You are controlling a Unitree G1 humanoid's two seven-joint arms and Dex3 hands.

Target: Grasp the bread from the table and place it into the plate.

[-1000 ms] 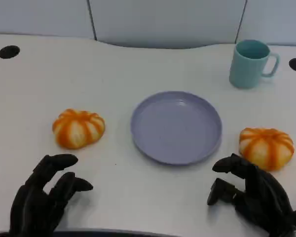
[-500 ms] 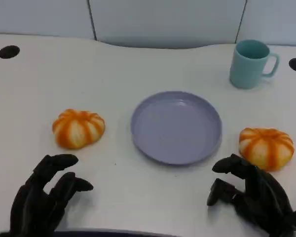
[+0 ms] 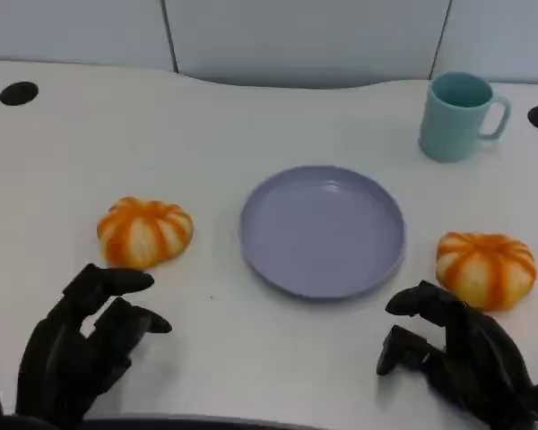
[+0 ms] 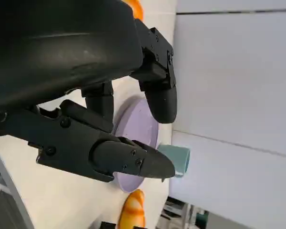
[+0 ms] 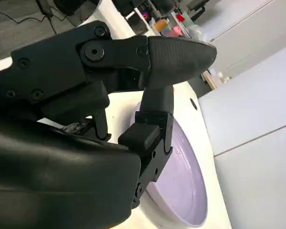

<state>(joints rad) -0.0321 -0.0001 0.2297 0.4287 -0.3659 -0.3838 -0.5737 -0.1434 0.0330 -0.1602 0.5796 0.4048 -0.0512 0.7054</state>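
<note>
Head view. One white table (image 3: pixel 251 116). One lilac plate (image 3: pixel 323 229) at centre, nothing on it. Two orange-striped bread buns: the left bun (image 3: pixel 144 232) lies on the table left of the plate, the right bun (image 3: pixel 484 268) on the table right of it; neither touches the plate. One teal mug (image 3: pixel 457 116) stands upright at the far right, well apart from the plate. Two dark round holes in the tabletop, one at each far corner. The left hand (image 3: pixel 81 345) is at the near edge, fingers spread, holding nothing, fingertips near the left bun but apart from it. The right hand (image 3: pixel 462 354) is at the near edge, fingers apart and bent, holding nothing, just short of the right bun.

Left wrist view. The left hand (image 4: pixel 100 109) has its fingers (image 4: pixel 128 160) parted with nothing between them. Beyond them show the plate (image 4: pixel 138 138), the mug (image 4: pixel 178 160) and one bun (image 4: pixel 132 210); an orange edge of the other bun sits behind the hand's shell.

Right wrist view. The right hand (image 5: pixel 109 124) has its fingers (image 5: pixel 176 55) parted, nothing held. The plate (image 5: pixel 181 176) lies beyond them on the table.
</note>
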